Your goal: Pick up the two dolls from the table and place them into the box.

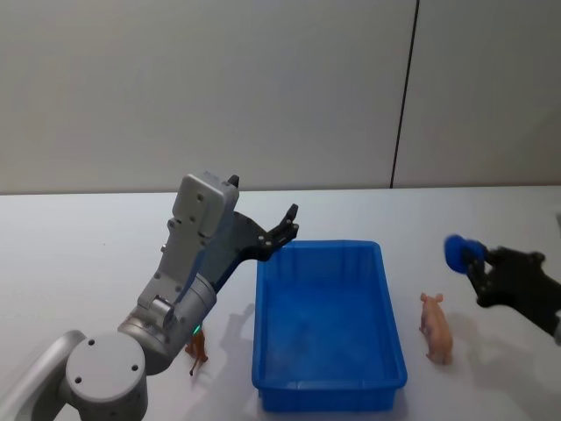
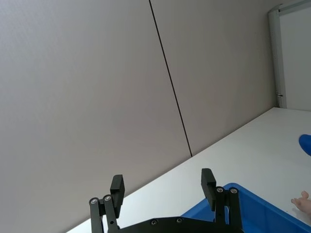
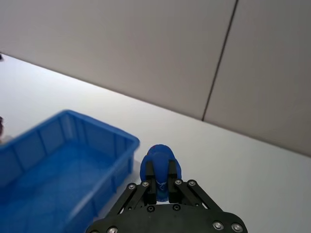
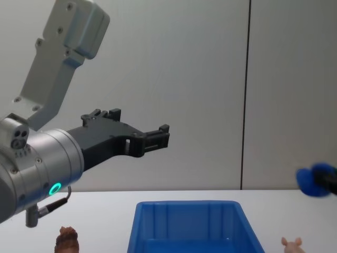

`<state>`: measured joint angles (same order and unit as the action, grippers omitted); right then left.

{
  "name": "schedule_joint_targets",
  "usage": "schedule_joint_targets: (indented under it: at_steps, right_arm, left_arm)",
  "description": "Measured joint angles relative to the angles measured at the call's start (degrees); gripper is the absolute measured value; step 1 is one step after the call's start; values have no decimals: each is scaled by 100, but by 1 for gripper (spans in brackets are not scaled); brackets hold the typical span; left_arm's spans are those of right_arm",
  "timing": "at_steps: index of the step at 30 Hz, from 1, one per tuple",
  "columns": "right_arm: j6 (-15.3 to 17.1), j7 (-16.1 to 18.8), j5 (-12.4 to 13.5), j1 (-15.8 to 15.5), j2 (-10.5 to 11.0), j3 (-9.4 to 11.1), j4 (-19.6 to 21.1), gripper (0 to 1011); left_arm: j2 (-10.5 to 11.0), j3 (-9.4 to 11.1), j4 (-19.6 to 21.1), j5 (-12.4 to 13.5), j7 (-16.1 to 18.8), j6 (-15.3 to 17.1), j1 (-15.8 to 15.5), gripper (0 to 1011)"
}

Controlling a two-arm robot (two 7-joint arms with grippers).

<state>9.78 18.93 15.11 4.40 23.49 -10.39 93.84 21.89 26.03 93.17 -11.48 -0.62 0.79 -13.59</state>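
1. The brown doll (image 1: 198,349) is standing on the bench (image 1: 88,246) just beside the box (image 1: 326,396), off its front-left corner. The pink doll (image 1: 436,330) is resting on the bench near the box's right wall, apart from it.
2. The box is sitting on the bench between the brown and pink dolls and is holding neither. By my reading, the first doll is already picked up and on its way to the box.
3. The left gripper (image 1: 288,224) is hovering high over the box's back-left corner, well above the brown doll. Its jaws are spread wide with nothing between them.
4. The right gripper (image 1: 471,257) is hanging above the bench, just behind and to the right of the pink doll. Its jaws are clamping a small blue doll.
5. The left arm is reaching forward with the forearm angled up and the wrist pointing toward the far wall. The right arm is coming in from the bench's right edge.
6. The next move probably calls for the right gripper carrying the blue doll left over the box and opening its jaws. The doll is tiny, so releasing it will need careful centring.
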Motion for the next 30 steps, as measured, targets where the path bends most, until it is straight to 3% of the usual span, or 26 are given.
schedule_joint_targets:
  at_steps: [14,30]
  right_arm:
    - [351,670,-107,502,-351,-276,-140,68]
    - [530,1059,-429,823,-746,-672,-633,86]
  left_arm:
    - [0,0,0,0,0,0,0,1001]
    - [0,0,0,0,0,0,0,1001]
